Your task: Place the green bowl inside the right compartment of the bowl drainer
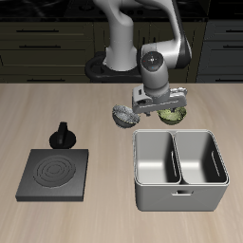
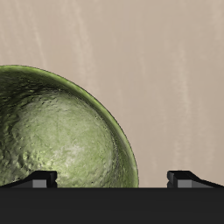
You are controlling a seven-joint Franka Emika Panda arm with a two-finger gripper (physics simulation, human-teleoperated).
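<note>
The green bowl (image 1: 174, 116) rests on the table just behind the bowl drainer (image 1: 180, 180), a grey metal bin with two deep wells. My gripper (image 1: 161, 106) hangs low over the bowl's rim. In the wrist view the green bowl (image 2: 61, 131) looks glossy and mottled inside and fills much of the frame. The gripper (image 2: 112, 179) is open, with one fingertip (image 2: 37, 178) over the bowl's inside and the other outside the rim above bare table. Nothing is held.
A grey-white patterned bowl (image 1: 124, 116) lies beside the green one, under the gripper's other side. A flat black stove plate (image 1: 55, 174) sits near the front edge, with a small black stove knob (image 1: 63, 136) behind it.
</note>
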